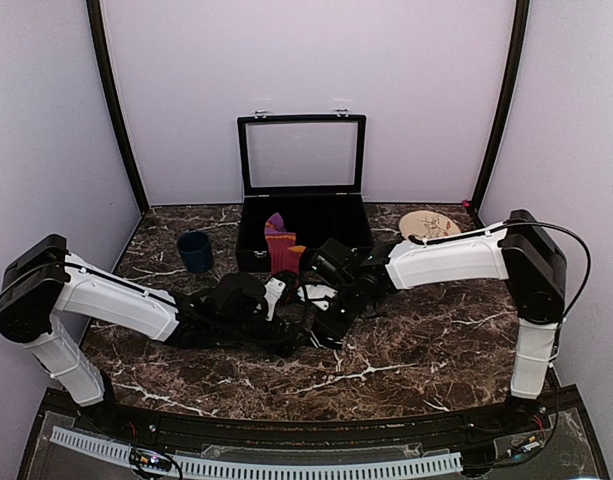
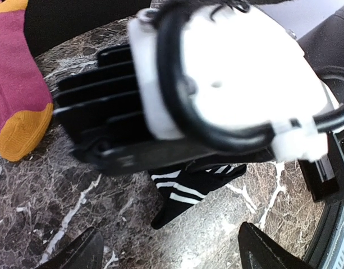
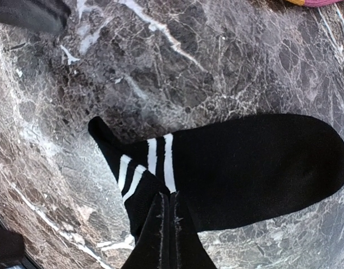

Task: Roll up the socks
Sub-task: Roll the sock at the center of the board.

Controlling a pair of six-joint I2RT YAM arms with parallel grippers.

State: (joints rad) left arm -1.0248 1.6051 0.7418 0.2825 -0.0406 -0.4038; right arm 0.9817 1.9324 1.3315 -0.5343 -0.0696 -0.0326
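At the middle of the dark marble table (image 1: pixel 426 330), two robot arms meet over the black sock (image 3: pixel 250 168). The sock lies flat on the stone, its white-striped cuff end folded over on itself. The right gripper (image 3: pixel 166 204) points down onto that folded cuff, jaws clenched tight together with their tips against the fabric. Whether any cloth is caught between them cannot be told. The left gripper (image 2: pixel 170 234) hovers just beside it, jaws released and spread wide with nothing between them. It faces the right arm's white-and-black wrist, which hides most of the sock from its camera. Behind the arms, the maroon sock (image 1: pixel 279 243) hangs over the front wall of a black case (image 1: pixel 331 215) whose windowed lid stands open. Its orange toe reaches down to the table, apart from the black sock. A dark blue cup (image 1: pixel 195 251) stands upright to the left of the case. A pale wooden disc (image 1: pixel 429 224) lies to the right, near the back wall.
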